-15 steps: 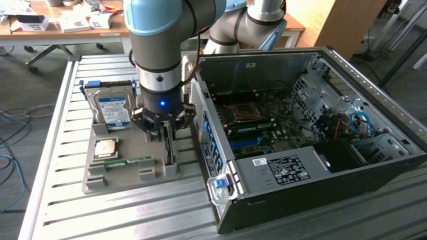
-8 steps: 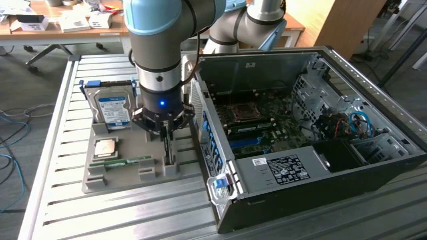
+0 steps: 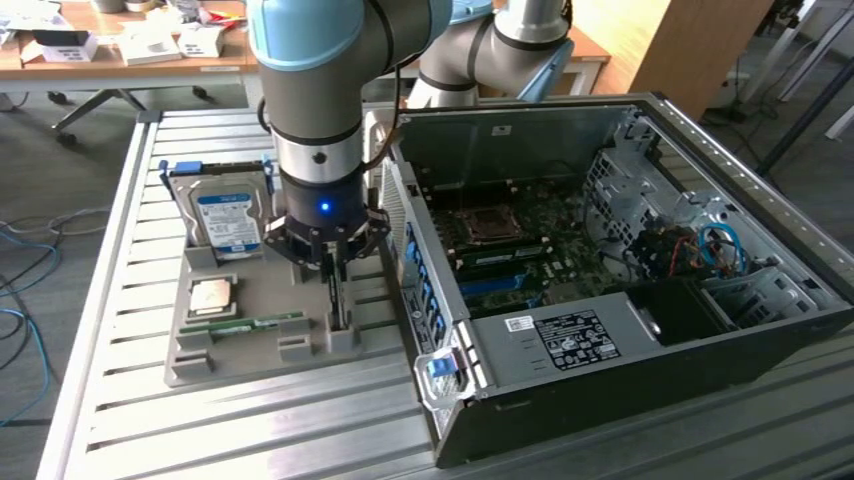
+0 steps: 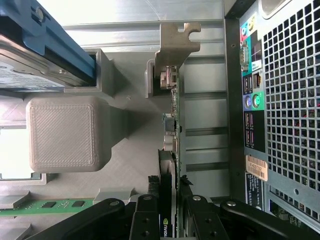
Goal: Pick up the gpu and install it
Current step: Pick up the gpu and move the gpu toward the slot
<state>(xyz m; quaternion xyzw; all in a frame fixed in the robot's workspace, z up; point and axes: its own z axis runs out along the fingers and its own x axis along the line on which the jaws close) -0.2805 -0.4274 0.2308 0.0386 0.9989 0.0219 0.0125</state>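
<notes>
A slatted metal table [image 3: 120, 300] is seen carrying an opened computer case [image 3: 601, 400] on the exterior view's right and a grey parts tray [image 3: 254, 355] beside it. On the tray a blue-labelled hard drive [image 3: 227, 218] is stood upright at the far end, and a green memory stick [image 3: 247, 325] is laid flat nearer the front.

The gpu [image 4: 169, 175] is held on edge in a slot of the tray, just beside the case's rear panel, with its silvery bracket [image 4: 175, 42] at the end away from the wrist.

The gripper [image 4: 169, 210] is lowered over the card, and its fingers [image 4: 145, 212] are pressed against the two faces, so the card is pinched near its upper edge.

The card is judged to be light and stiff but fragile. A hold on the bare upper edge is thought safest, well away from the bracket and the small parts. A thin board so gripped may be expected to tilt or slip if it is lifted unevenly.
</notes>
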